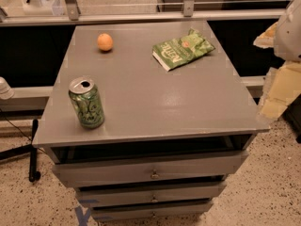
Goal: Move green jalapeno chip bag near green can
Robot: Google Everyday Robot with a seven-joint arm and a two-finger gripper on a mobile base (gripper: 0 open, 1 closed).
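The green jalapeno chip bag (182, 49) lies flat at the back right of the grey cabinet top (155, 102), its white edge toward the front left. The green can (86, 102) stands upright near the front left corner, its silver top open. The two are far apart, on a diagonal across the top. My gripper (281, 91) shows as pale white and yellowish parts at the right edge of the camera view. It is off the cabinet's right side, level with its middle and well clear of the bag. It holds nothing that I can see.
An orange ball (105, 42) rests at the back left of the top. The cabinet has drawers (150, 173) below, slightly pulled out. A railing (141, 17) runs behind it. A black pole (34, 149) stands on the speckled floor at the left.
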